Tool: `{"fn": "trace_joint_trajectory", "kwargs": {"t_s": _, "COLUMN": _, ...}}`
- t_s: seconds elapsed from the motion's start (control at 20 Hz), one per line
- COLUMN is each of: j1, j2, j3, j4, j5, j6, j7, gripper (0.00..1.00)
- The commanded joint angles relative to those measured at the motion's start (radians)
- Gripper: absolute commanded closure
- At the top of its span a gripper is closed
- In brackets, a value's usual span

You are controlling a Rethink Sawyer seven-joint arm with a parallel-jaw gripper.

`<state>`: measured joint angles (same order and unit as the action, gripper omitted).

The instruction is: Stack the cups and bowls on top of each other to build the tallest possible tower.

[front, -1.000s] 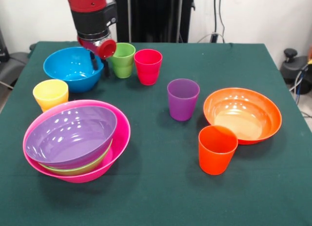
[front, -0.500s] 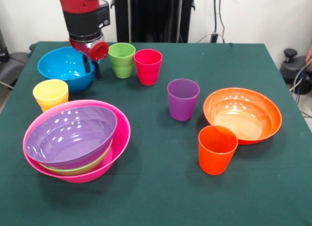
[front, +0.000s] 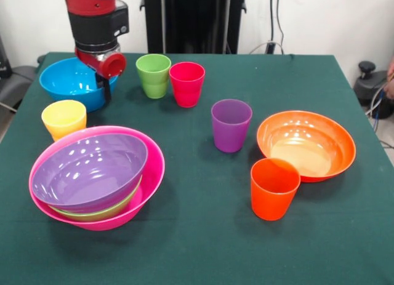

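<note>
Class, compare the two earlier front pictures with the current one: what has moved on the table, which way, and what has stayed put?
The tool has slid toward the picture's left, and the blue bowl has shifted left with it, away from the green cup. The fingers straddle the bowl's right rim and clamp it. The other cups, the orange bowl and the nested bowls in the pink bowl have not moved.

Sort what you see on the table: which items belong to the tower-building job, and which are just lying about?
Job items: pink bowl holding green bowl and purple bowl; blue bowl; orange bowl; yellow, green, red, purple, orange cups.

Lying about: nothing on the table.
</note>
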<state>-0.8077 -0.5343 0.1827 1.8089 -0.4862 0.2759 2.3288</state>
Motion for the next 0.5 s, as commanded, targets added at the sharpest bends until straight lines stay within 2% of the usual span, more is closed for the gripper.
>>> {"fn": "trace_joint_trajectory", "kwargs": {"t_s": 0.05, "j1": 0.027, "j2": 0.051, "j3": 0.026, "j4": -0.074, "j5": -0.082, "j6": 0.063, "j7": -0.110, "gripper": 1.00}}
{"fn": "trace_joint_trajectory", "kwargs": {"t_s": 0.3, "j1": 0.024, "j2": 0.052, "j3": 0.030, "j4": -0.056, "j5": -0.080, "j6": 0.035, "j7": -0.082, "gripper": 1.00}}
{"fn": "trace_joint_trajectory", "kwargs": {"t_s": 0.5, "j1": 0.015, "j2": 0.007, "j3": 0.043, "j4": -0.012, "j5": -0.050, "j6": 0.070, "j7": -0.077, "gripper": 1.00}}
